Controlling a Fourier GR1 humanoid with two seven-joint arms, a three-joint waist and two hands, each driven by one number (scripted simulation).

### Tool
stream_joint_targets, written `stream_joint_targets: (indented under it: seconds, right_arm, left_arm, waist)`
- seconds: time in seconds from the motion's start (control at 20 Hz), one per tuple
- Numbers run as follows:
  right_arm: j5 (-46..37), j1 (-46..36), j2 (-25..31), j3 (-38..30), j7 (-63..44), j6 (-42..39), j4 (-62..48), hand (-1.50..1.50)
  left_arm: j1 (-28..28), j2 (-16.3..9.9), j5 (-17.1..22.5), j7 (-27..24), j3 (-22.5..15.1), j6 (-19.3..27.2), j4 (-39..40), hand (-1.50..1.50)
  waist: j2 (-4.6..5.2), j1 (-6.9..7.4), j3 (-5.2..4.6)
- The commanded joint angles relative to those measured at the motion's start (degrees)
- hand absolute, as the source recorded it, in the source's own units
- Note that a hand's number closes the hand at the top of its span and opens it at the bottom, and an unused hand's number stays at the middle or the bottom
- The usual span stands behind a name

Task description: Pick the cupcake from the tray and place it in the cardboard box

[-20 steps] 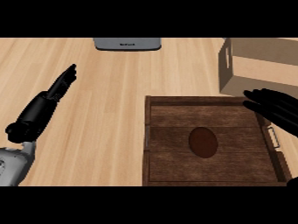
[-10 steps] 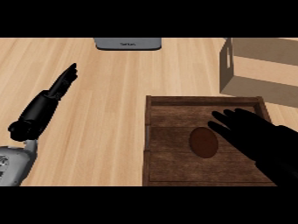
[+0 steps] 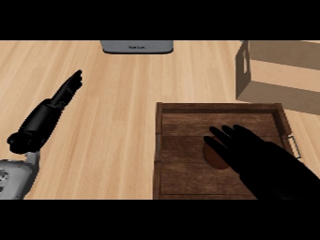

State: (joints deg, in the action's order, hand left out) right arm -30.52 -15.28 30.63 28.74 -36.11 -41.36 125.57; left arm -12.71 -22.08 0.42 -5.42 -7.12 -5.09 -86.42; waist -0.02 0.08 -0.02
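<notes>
One cupcake [image 3: 213, 157] in tray [image 3: 190, 112] | right hand [image 3: 259, 159] spread, overlapping it

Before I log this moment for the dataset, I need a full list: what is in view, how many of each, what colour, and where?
cupcake: one, dark brown, in the tray's middle, mostly hidden by the right hand
tray: one, dark brown wood, lower right of the counter
cardboard box: one, tan, open, upper right, beyond the tray
grey device: one, at the counter's far edge, cut off by the view
counter: one, light wood
left hand: one, black, fingers straight, resting at the left on a grey forearm
right hand: one, black, fingers spread over the cupcake in the tray
</notes>
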Motion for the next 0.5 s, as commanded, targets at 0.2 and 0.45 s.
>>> stream_joint_targets:
  seconds: [0.2,0.45]
  right_arm:
    - [-10.0,1.1,-2.6,-0.3,6.8,2.1,-6.0,-1.50]
    - [-17.1,4.0,-5.5,3.8,7.3,3.1,-6.8,-1.50]
  left_arm:
    - [-0.3,1.0,-1.0,1.3,3.2,-2.7,-1.5,0.00]
    - [0.3,4.5,-3.9,1.7,2.7,-1.8,-1.7,0.00]
  waist:
    - [0.03,0.02,0.04]
    - [0.00,-0.12,0.03]
